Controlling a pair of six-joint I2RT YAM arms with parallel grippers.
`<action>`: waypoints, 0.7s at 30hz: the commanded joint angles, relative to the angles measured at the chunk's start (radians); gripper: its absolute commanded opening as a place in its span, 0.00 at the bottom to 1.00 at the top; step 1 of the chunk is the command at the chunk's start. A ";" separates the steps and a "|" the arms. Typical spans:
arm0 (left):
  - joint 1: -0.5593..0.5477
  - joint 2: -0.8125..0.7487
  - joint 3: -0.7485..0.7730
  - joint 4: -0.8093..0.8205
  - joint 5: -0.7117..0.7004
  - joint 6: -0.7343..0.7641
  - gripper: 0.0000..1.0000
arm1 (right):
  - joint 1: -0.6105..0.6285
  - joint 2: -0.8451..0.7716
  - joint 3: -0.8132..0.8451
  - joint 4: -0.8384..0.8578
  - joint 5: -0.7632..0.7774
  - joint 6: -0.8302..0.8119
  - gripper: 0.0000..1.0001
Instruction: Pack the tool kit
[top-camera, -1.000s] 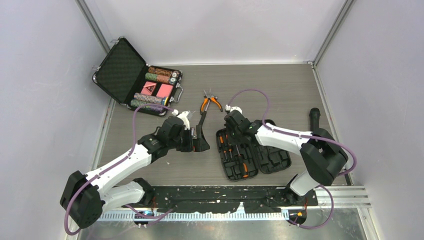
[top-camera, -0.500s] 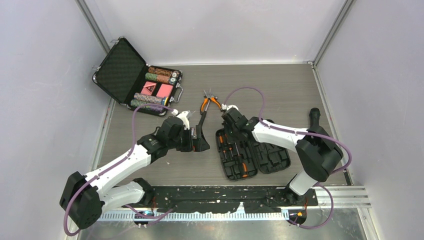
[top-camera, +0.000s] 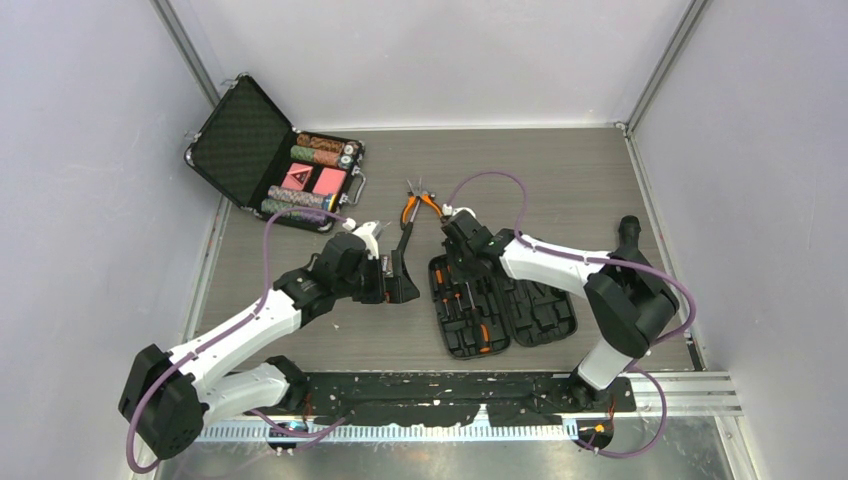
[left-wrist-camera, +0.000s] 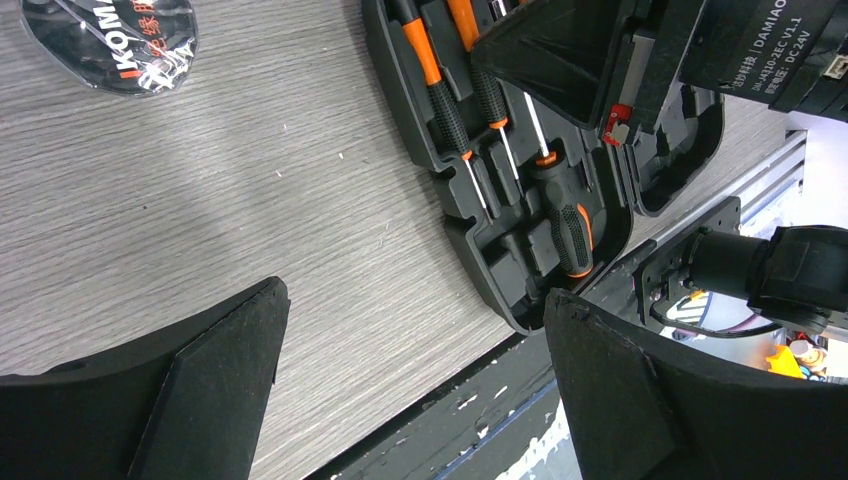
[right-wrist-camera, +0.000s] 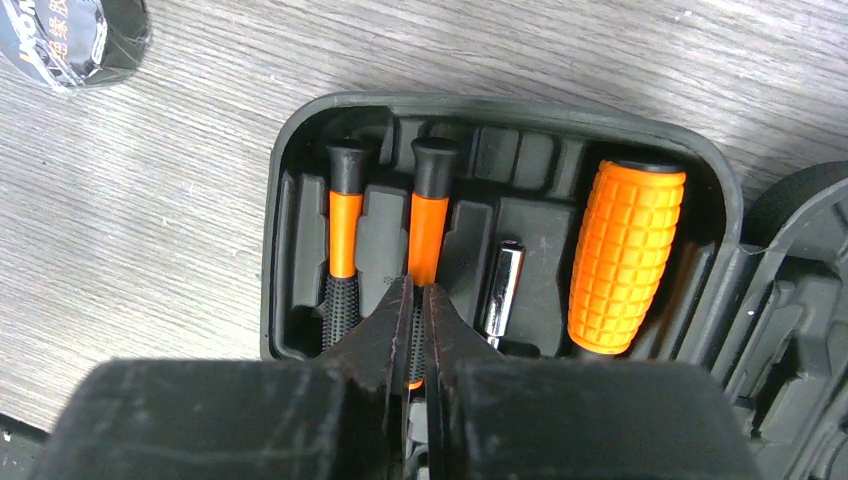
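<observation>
The tool kit (top-camera: 540, 315) lies open on the counter (top-camera: 570, 180) in front of the right arm, both halves flat so the moulded slots face up. The right pincer (right-wrist-camera: 418, 295) is over the far end of the left half, its jaws pinched almost together with nothing clamped between them. The tips appear to rest on the handle of the second slim screwdriver (right-wrist-camera: 428, 225), likely to press it into its slot rather than lift it. Beside it, another slim screwdriver (right-wrist-camera: 345, 235), a chrome socket (right-wrist-camera: 503, 285) and a fat orange handle (right-wrist-camera: 625, 255) sit in their slots. The left pincer (left-wrist-camera: 420, 400) hovers just left of the case, spread wide and empty, probably standing clear and ready. The pliers (top-camera: 420, 205) lie on the counter beyond the case, not yet packed
</observation>
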 joint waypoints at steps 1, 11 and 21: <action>0.004 -0.026 0.012 0.040 -0.001 0.000 0.99 | 0.006 0.168 -0.070 -0.133 -0.016 0.009 0.05; 0.005 -0.026 0.018 0.041 -0.005 0.003 0.99 | 0.037 0.284 -0.025 -0.273 0.082 -0.030 0.05; 0.004 -0.083 0.009 0.017 -0.032 0.014 0.99 | 0.040 0.211 0.092 -0.258 0.002 -0.099 0.09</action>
